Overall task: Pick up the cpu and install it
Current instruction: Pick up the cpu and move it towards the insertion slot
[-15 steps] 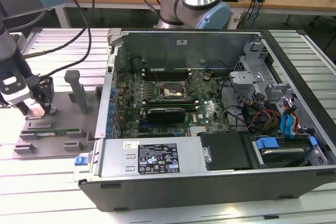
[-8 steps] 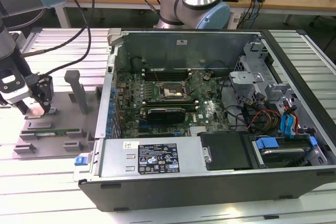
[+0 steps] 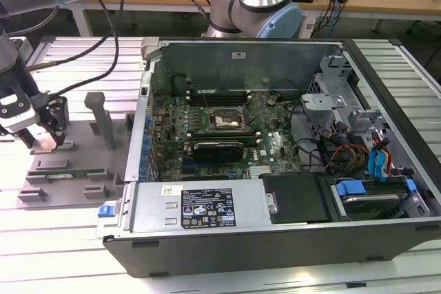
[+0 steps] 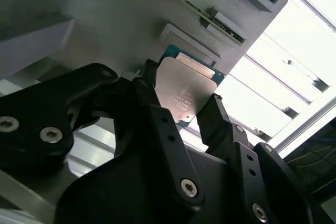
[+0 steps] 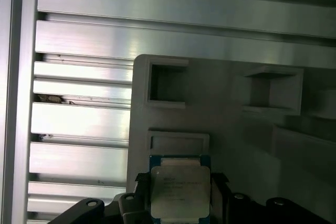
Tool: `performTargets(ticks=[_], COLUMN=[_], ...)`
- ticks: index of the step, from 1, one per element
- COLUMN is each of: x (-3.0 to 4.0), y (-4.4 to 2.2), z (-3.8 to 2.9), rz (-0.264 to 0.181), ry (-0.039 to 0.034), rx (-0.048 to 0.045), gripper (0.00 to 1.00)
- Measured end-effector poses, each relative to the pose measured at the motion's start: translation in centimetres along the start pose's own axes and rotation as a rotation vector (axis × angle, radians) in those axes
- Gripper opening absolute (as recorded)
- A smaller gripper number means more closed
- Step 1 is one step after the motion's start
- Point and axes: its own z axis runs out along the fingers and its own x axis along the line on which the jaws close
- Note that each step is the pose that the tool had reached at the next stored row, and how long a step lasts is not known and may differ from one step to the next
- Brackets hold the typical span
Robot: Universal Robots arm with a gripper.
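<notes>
The pickup looks to be under way and the install is not yet done. In the second wrist view the gripper [image 4: 182,98] has its jaws clenched against two opposite edges of the cpu [image 4: 185,88], grasping it. The chip sits over the grey tray [image 3: 83,144], out on the bench [image 3: 69,246] at the exterior view's left, well apart from the computer case [image 3: 275,239]. Whether the chip is lifted clear of its pocket or only just gripped cannot be told. Inside the case, the socket [image 3: 227,120] on the motherboard shows an open centre with no chip in it, so carrying the chip across and seating it is what is left.

Counted: one cpu, one gripper, one tray, one memory stick [image 3: 69,172] lying in that tray, one open case, one socket.
</notes>
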Motion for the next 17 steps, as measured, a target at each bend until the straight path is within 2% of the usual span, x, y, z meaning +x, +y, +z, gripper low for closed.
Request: performTargets(ticks=[7,17], x=[-0.02,-0.07], y=[-0.01,-0.01], z=[-0.54,-1.95], rz=[0.0,0.0], ry=[0.0003,0.0008], rx=[0.0027,0.0097], gripper=[0.55,0.55])
